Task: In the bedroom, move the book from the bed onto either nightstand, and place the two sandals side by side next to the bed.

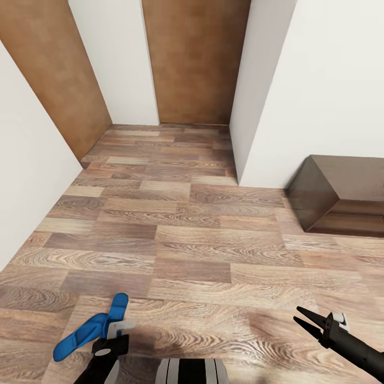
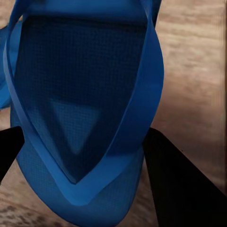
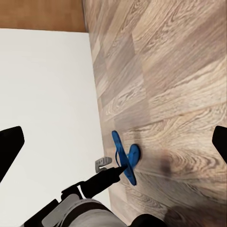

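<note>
- A blue sandal (image 1: 90, 332) is held off the wood-plank floor (image 1: 202, 250) by the left gripper (image 1: 114, 328), low at the left of the head view, its sole tilted and one end raised toward the room.
- In the left wrist view the sandal (image 2: 80, 118) hangs close before the camera, strap side facing it, with a dark finger (image 2: 182, 189) on either side of the sole, so the left gripper is clamped on it.
- The right wrist view looks across at the same sandal (image 3: 124, 158), held edge-on at the tip of the left arm (image 3: 94, 184) above the floor, with a white wall (image 3: 47, 94) beside it.
- The right gripper (image 1: 308, 321) is low at the right of the head view, its two dark fingers wide open and nothing between them; it is well apart from the sandal.
- Ahead, the floor runs into a short passage between white walls, with two plain brown doors (image 1: 194, 58) at its end and left side.
- A dark brown low cabinet (image 1: 341, 194) stands on the floor at the right, against the white wall.
</note>
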